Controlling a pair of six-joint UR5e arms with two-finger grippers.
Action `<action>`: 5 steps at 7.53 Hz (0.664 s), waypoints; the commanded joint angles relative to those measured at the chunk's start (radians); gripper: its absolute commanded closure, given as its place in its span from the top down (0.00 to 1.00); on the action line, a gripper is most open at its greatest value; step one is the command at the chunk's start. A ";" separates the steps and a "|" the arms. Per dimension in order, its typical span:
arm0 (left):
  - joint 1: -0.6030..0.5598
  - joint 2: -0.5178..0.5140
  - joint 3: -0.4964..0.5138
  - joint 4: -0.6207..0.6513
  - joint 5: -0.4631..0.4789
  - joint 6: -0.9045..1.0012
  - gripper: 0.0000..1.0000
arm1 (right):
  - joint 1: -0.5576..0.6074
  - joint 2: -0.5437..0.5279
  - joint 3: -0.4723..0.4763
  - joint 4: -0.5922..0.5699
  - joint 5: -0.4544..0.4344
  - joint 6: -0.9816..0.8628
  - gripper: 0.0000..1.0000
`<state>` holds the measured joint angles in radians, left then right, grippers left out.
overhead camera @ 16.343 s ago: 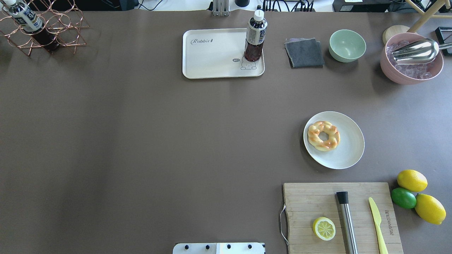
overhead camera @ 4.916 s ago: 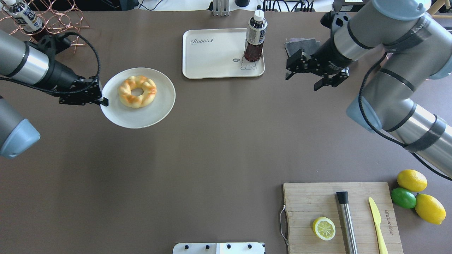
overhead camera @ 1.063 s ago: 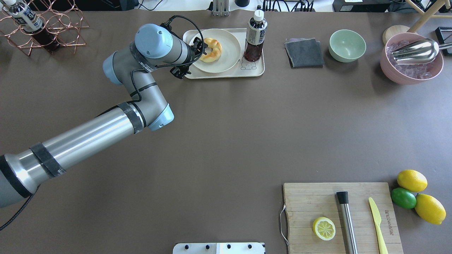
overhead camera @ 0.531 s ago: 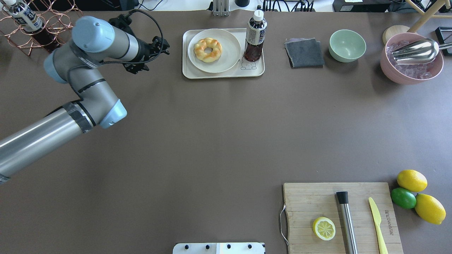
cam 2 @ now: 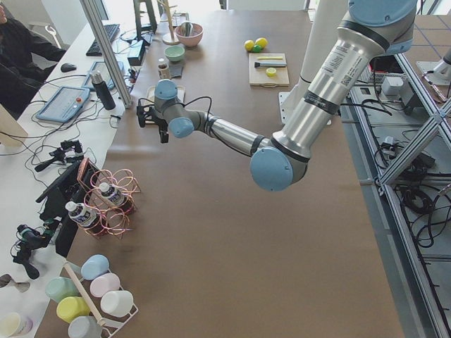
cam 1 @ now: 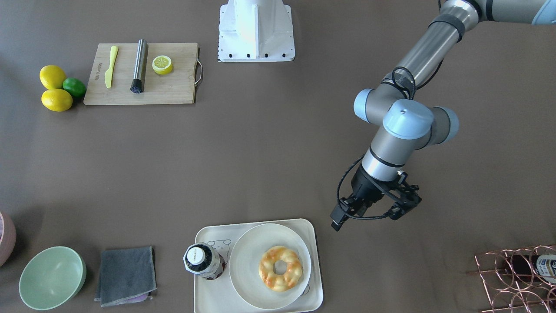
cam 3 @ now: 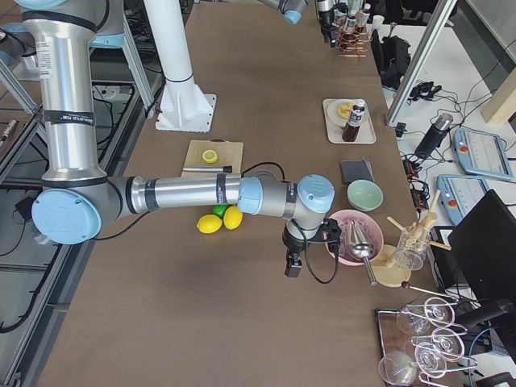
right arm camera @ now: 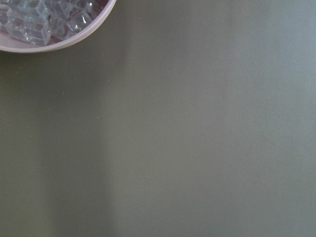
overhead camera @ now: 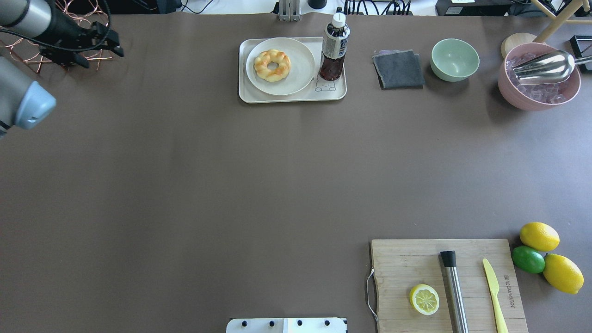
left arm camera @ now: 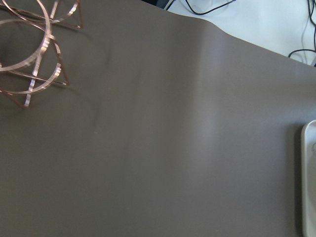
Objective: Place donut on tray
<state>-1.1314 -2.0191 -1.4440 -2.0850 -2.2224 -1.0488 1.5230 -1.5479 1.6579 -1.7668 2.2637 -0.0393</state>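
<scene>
The donut (overhead camera: 272,65) lies on a round white plate (overhead camera: 300,69), and the plate rests on the cream tray (overhead camera: 291,95) at the far middle of the table. The front-facing view shows the same: donut (cam 1: 280,268), plate (cam 1: 247,261), tray (cam 1: 208,300). My left gripper (overhead camera: 102,58) is open and empty, off to the left of the tray and apart from it; it also shows in the front-facing view (cam 1: 367,217). My right gripper (cam 3: 292,262) shows only in the exterior right view, near the pink bowl; it is open.
A dark bottle (overhead camera: 334,46) stands on the tray's right part. A copper wire rack (overhead camera: 69,18) is close behind my left gripper. A grey cloth (overhead camera: 398,69), green bowl (overhead camera: 455,59) and pink ice bowl (overhead camera: 539,76) stand to the right. A cutting board (overhead camera: 448,284) is at the near right.
My left arm has drawn back to the left, away from the tray and toward the wire rack. The plate with the donut has been moved onto the tray.
</scene>
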 commanded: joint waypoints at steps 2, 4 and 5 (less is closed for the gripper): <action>-0.227 0.239 -0.052 0.146 -0.091 0.726 0.98 | 0.011 -0.014 0.016 0.000 -0.004 0.002 1.00; -0.330 0.299 -0.052 0.235 -0.001 0.934 0.98 | 0.014 -0.029 0.013 0.000 -0.013 0.002 1.00; -0.349 0.312 -0.050 0.229 0.048 0.970 0.98 | 0.020 -0.029 0.014 0.000 -0.013 0.004 1.00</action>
<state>-1.4268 -1.7510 -1.4954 -1.8707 -2.2606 -0.2009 1.5358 -1.5702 1.6713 -1.7672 2.2533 -0.0367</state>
